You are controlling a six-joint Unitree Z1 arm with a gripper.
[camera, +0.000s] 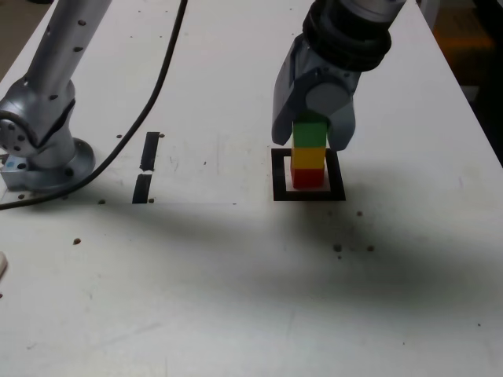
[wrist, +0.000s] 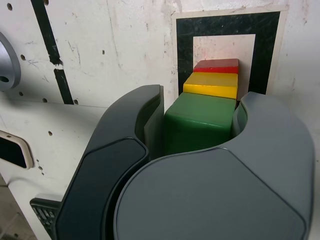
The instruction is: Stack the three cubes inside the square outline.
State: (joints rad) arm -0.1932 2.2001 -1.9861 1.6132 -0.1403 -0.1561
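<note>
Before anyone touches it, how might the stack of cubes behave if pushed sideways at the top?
The stack would probably topple or shear, being tall and one cube wide. The green cube would likely slide off first, since nothing visible fastens it. Each flat-sided cube seems unlikely to roll.

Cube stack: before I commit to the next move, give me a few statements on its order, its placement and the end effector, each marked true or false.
1. The green cube sits directly on the yellow cube. True.
2. The red cube is the middle one. False: it is at the bottom, with yellow in the middle.
3. The stack stands inside the square outline. True.
4. The end effector has its jaws around the red cube. False: they stand either side of the green cube.
5. The black tape strips are on the exterior view's left of the outline. True.
</note>
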